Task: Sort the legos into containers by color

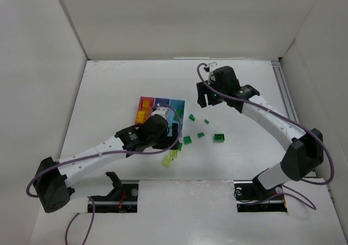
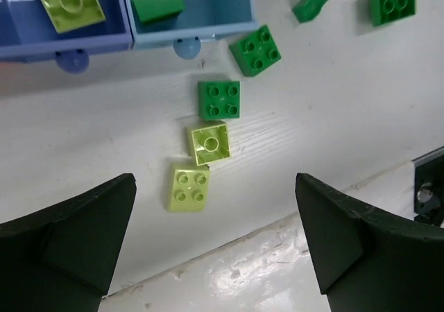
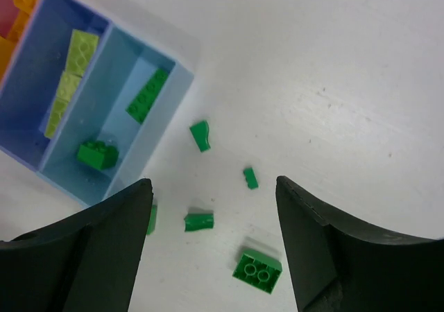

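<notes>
The containers [image 1: 161, 102] are pink, purple-blue and light blue bins joined in a row. In the right wrist view, the pink bin [image 3: 5, 22] holds orange bricks, the purple-blue bin [image 3: 38, 62] lime bricks, and the light blue bin [image 3: 132, 62] two dark green bricks. Dark green legos [image 1: 219, 138] lie scattered right of the bins. Two lime legos [image 1: 170, 157] lie nearer the front. My left gripper [image 1: 174, 132] is open and empty above the lime bricks [image 2: 189, 187]. My right gripper [image 1: 209, 99] is open and empty, high above the green bricks [image 3: 257, 270].
White walls stand at the back and on both sides of the table. A seam [image 2: 277, 229] runs along the table's front by the arm bases. A metal rail [image 1: 285, 92] runs along the right edge.
</notes>
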Available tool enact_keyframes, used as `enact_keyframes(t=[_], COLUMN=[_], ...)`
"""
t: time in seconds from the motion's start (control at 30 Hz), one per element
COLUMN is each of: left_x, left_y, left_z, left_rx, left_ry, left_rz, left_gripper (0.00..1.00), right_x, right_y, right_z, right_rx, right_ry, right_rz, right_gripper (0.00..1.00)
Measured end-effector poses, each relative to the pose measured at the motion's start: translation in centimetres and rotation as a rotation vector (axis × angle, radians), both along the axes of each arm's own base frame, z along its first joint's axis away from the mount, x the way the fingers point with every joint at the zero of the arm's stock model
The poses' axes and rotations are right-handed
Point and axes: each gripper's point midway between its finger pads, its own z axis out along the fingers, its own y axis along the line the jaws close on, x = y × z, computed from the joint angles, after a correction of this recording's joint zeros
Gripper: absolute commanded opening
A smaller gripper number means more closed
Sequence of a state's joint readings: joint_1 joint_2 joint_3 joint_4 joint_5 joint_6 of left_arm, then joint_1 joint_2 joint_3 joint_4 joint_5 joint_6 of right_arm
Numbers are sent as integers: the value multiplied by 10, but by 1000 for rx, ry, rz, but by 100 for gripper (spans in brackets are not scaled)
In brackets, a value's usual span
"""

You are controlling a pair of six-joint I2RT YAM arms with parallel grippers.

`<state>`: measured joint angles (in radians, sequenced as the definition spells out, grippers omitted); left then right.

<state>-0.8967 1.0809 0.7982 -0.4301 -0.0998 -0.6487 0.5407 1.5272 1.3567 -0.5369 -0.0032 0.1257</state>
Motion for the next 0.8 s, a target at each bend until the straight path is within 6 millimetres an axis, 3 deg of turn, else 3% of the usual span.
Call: enact_keyframes(t=[0.23, 0.4, 0.57, 0.7, 0.73, 0.8], left_x=[-25, -44, -47, -43, -42, -41], left_y=[0, 0, 2, -1, -1, -2], left_z=[-58, -90, -107, -108, -108, -108], left_rx=[120, 221, 300, 310, 313, 314], left_ry=[101, 145, 143, 127, 124, 121], left_rz=[-12, -54, -61, -52, -47, -41], left_gripper=[95, 85, 65, 39, 26, 17], right_x=[-34, -40, -40, -38, -37, -37], right_y=[-20, -26, -30, -34, -35, -37], right_z=[-46, -53, -47, -42, -41, -40], right_rx=[-36, -43, -41, -35, -33, -31], right_ry=[97, 111, 90, 77, 74, 69], right_rz=[-20, -31, -44, -58, -62, -67], right_gripper=[77, 77, 77, 77, 77, 77])
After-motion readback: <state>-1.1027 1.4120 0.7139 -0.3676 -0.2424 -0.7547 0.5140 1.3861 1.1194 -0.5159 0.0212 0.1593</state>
